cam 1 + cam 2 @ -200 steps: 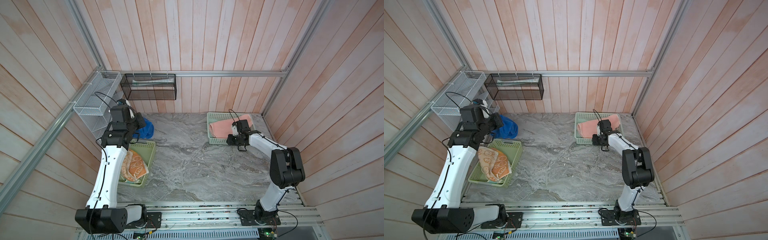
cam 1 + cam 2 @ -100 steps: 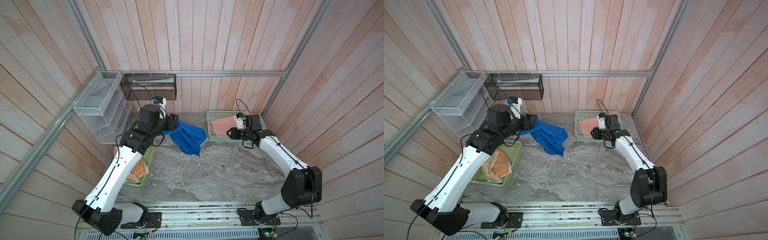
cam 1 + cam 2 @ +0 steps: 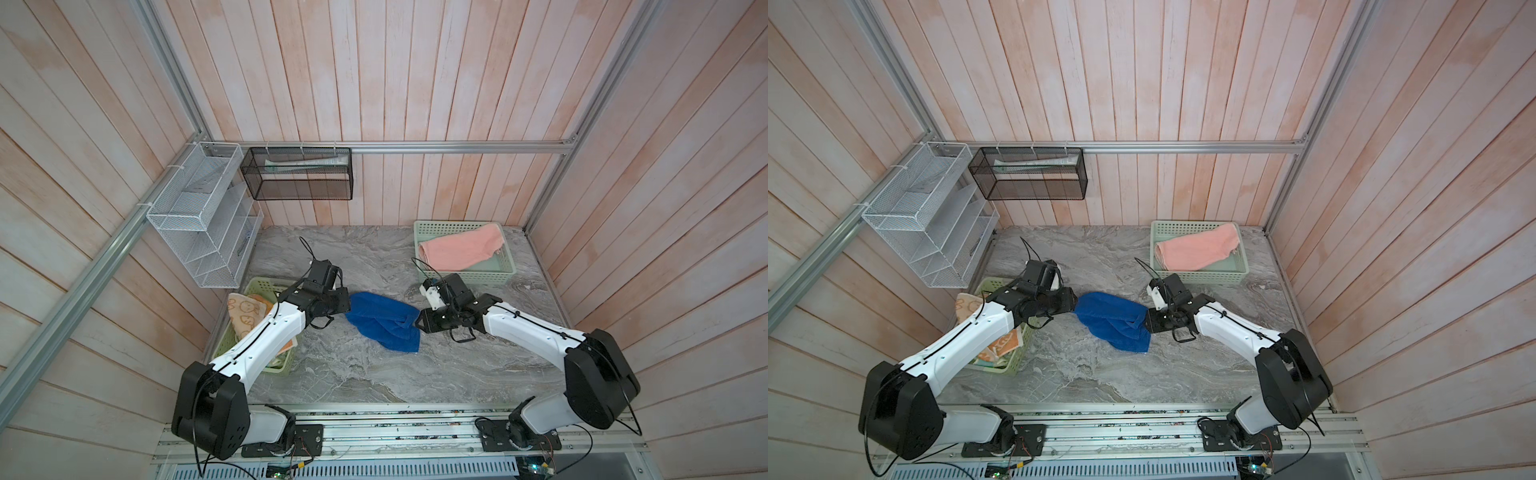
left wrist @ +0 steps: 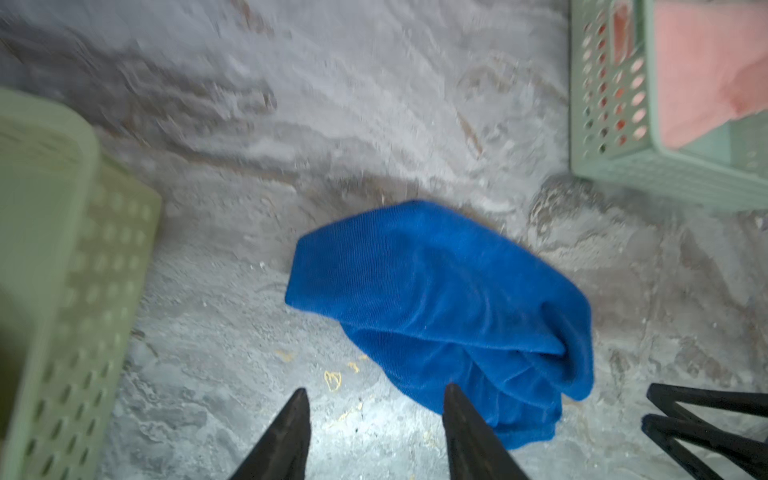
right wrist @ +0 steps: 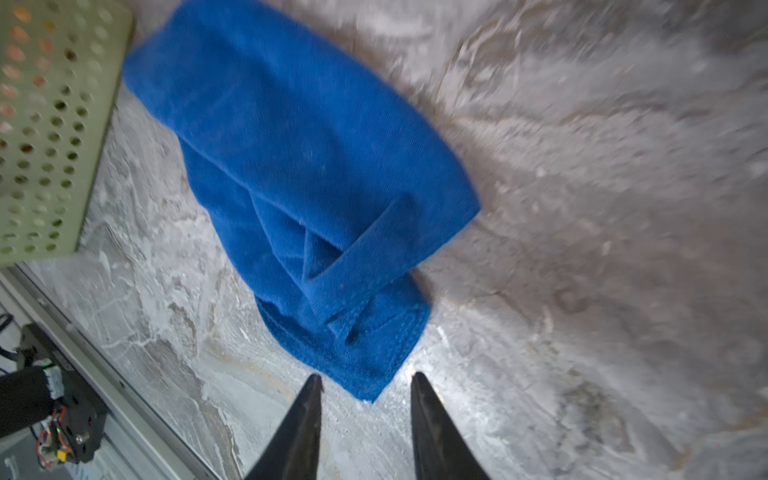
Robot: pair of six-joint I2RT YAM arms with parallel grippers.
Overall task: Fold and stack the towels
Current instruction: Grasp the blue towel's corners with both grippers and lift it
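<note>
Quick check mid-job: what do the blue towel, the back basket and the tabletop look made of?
Blue towel: soft matte cloth, likely terry or microfibre; fine ribbed weave, stitched hem, limp folds.
Back basket: pale green rigid plastic, smooth; moulded perforated walls.
Tabletop: grey veined marble look; real stone or printed laminate, cannot tell.

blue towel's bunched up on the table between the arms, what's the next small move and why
Probably ease the open, empty right pincer forward and close on the hemmed corner of the blue towel just ahead of its tips. The towel lies crumpled on the table, so it needs spreading before folding.
</note>
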